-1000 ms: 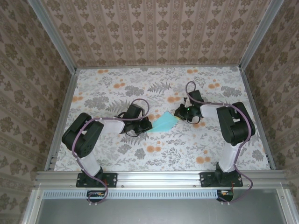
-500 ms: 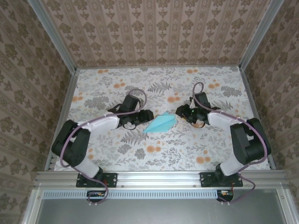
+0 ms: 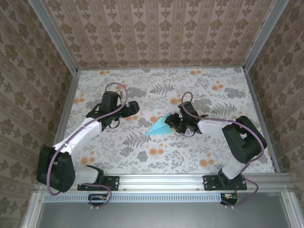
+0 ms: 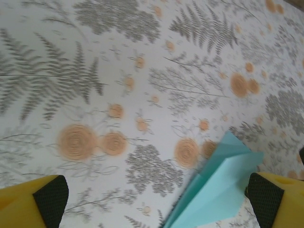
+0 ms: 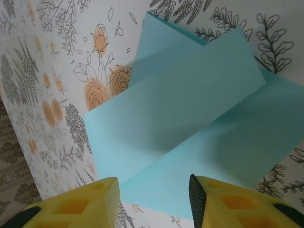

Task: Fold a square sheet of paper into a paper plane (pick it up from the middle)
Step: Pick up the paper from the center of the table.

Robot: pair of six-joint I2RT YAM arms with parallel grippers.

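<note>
Risking shoving or crumpling the loose paper plane (image 3: 159, 126), lying mid-way across the table (image 3: 118, 154) with flaps lifted, by nudging the half-parted, empty right jaws in at its tail while holding the left jaws wide apart well aside.

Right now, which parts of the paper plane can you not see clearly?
- Top view: the right claw covers the right end of the paper plane; contact is too small to judge.
- Left wrist view: the bottom edge cuts off the plane's lower part.
- Right wrist view: the frame's right edge cuts it off; a finger hides its near corner.
</note>
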